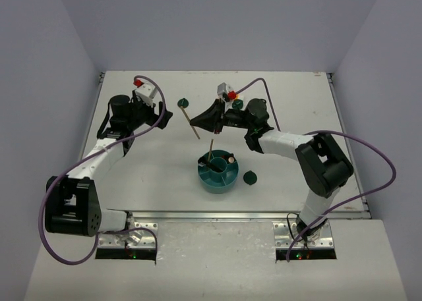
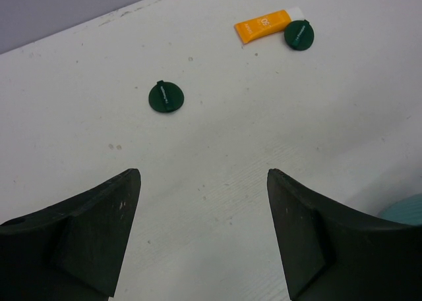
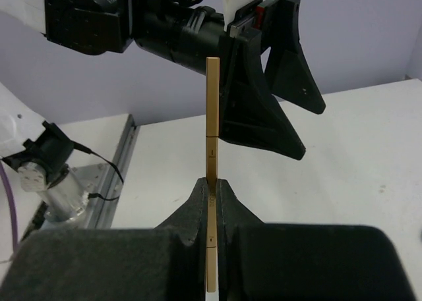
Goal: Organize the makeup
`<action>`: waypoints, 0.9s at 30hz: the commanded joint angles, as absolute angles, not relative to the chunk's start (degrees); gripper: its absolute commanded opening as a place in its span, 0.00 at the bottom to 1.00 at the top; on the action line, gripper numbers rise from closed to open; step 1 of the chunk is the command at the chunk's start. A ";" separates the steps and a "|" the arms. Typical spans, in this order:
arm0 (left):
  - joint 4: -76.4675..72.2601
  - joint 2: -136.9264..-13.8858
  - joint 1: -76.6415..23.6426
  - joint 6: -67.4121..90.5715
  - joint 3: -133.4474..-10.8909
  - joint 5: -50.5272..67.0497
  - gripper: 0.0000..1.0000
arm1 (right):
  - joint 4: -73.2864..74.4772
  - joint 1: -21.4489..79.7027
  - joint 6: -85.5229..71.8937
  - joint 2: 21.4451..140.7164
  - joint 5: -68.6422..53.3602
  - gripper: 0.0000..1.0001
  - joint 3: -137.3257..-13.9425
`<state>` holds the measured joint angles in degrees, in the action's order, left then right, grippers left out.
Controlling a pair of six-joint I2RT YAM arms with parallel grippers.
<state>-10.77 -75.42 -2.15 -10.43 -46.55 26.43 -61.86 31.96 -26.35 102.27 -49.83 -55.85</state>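
My right gripper (image 1: 200, 122) is shut on a thin gold tube (image 1: 196, 132), held off the table; in the right wrist view the tube (image 3: 212, 116) stands upright between the closed fingers. My left gripper (image 1: 163, 114) is open and empty above the table, its fingertips (image 2: 132, 182) wide apart. Dark green round compacts lie at the back (image 1: 183, 103), by the right arm (image 1: 238, 104) and right of the bowl (image 1: 249, 178). The left wrist view shows a compact (image 2: 166, 96) and an orange-and-white packet (image 2: 264, 26) beside another compact (image 2: 299, 35). A tan brush (image 1: 210, 149) and a black one (image 1: 217, 161) stand in the teal bowl (image 1: 206, 180).
The left gripper's black fingers (image 3: 277, 97) hang close behind the gold tube in the right wrist view. Purple cables loop from both arms. The bowl's teal rim (image 2: 405, 207) shows at the right edge of the left wrist view.
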 commanded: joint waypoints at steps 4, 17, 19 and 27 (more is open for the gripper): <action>-12.92 -71.81 -1.58 -9.62 -44.74 27.47 0.75 | -75.72 31.99 -34.18 99.81 -51.59 0.00 -50.43; -11.80 -70.94 -1.58 -10.27 -45.53 27.33 0.75 | -80.83 32.26 -37.17 104.89 -51.50 0.00 -44.29; -11.47 -70.48 -1.58 -10.68 -45.13 27.02 0.75 | -81.74 32.26 -37.31 106.06 -51.59 0.00 -44.34; -10.73 -69.36 -1.58 -11.41 -44.82 26.30 0.75 | -85.33 32.26 -38.50 108.72 -51.25 0.00 -41.79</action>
<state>-10.04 -71.34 -2.15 -10.52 -44.88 26.55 -74.16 32.01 -37.56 108.51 -51.42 -43.05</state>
